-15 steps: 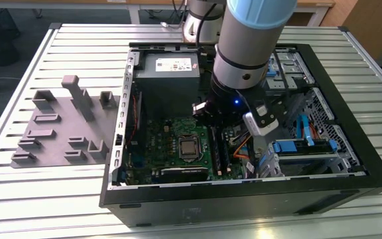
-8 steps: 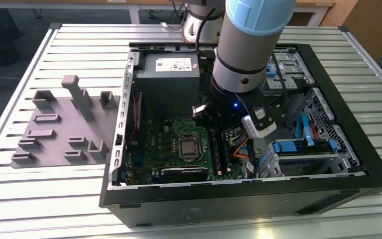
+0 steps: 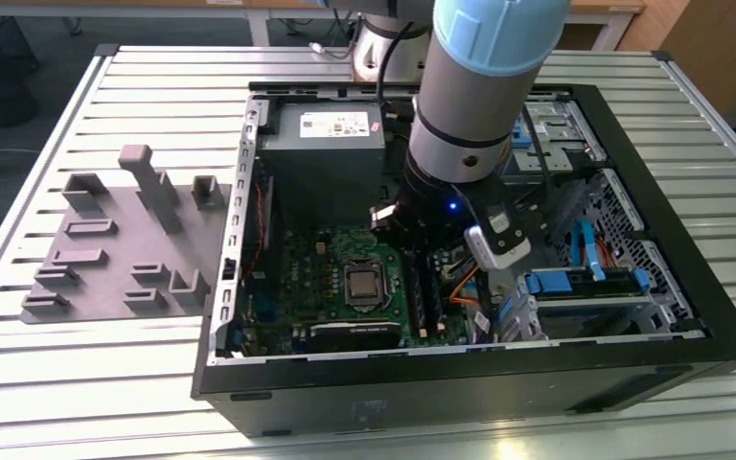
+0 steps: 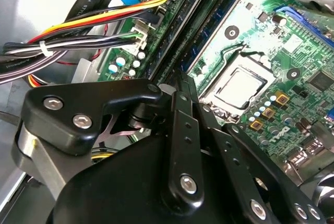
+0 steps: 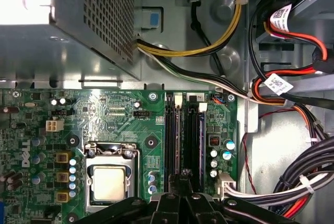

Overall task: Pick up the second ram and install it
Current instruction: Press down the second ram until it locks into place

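My gripper (image 4: 180, 78) is shut, its black fingers pressed together, low inside the open computer case (image 3: 675, 345). It hangs over the long black memory slots (image 5: 195, 130) of the green motherboard (image 5: 109, 114), beside the processor socket (image 4: 237, 85). A slim dark-blue stick, the second ram (image 4: 214, 25), stands on edge in a slot and runs straight up to my fingertips (image 5: 185, 173). Whether the tips touch its top edge I cannot tell. In the exterior view my arm (image 3: 471, 96) reaches down over the slots (image 3: 425, 287).
The grey power-supply box (image 3: 323, 144) sits at the far end of the case. Bundles of coloured cables (image 5: 292, 104) and drive cages (image 3: 598, 278) crowd the side next to the slots. A grey holder tray (image 3: 112, 249) with upright blocks lies on the slatted table at the exterior view's left.
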`<action>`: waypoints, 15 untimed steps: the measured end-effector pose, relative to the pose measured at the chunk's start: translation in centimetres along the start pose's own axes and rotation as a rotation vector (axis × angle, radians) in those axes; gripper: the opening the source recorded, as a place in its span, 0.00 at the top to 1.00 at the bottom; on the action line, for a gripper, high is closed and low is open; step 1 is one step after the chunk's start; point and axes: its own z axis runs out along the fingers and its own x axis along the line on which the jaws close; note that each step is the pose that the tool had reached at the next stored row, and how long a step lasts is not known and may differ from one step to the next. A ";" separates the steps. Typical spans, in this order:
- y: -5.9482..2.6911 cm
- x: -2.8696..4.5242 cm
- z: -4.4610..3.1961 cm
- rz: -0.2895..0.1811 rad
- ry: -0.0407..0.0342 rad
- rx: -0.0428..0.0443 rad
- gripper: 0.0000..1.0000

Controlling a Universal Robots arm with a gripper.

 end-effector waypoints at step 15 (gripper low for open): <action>0.05 -0.02 0.20 0.000 -0.0011 -0.0032 0.89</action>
